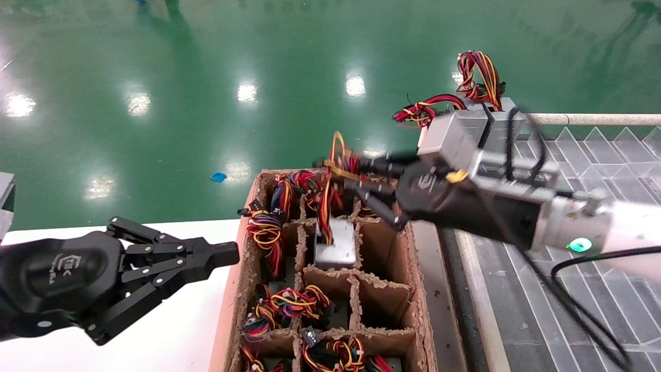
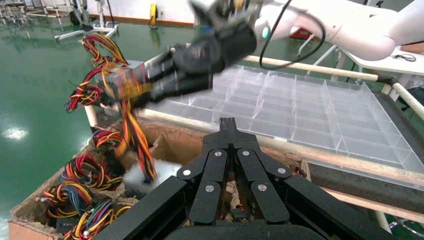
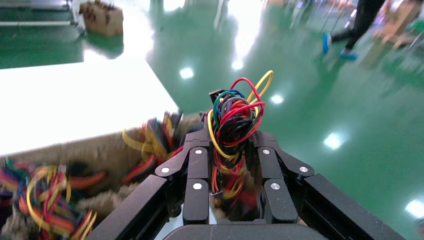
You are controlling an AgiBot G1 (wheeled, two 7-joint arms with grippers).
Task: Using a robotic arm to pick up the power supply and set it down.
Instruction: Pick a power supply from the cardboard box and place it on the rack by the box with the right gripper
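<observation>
The power supply [image 1: 336, 247], a grey metal box, hangs tilted by its yellow, orange and red wires [image 1: 327, 199] at a middle cell of the cardboard box [image 1: 247, 268]. The robotic arm's right gripper [image 1: 338, 175] reaches in from the right and is shut on that wire bundle above the box. In the right wrist view the bundle [image 3: 235, 112] is pinched between the black fingers of the gripper [image 3: 232, 135]. The left wrist view shows the right gripper [image 2: 150, 82] holding the wires, with the power supply [image 2: 142, 176] blurred below it. My left gripper [image 1: 222, 253] hovers shut over the white table; its tips [image 2: 227, 125] are pressed together.
The cardboard box's other cells hold several coloured wire bundles [image 1: 266, 232]. Two similar grey boxes with red wires [image 1: 454, 129] stand behind the right wrist. A clear divided tray [image 1: 594, 150] lies to the right, and the white table [image 1: 170, 330] to the left.
</observation>
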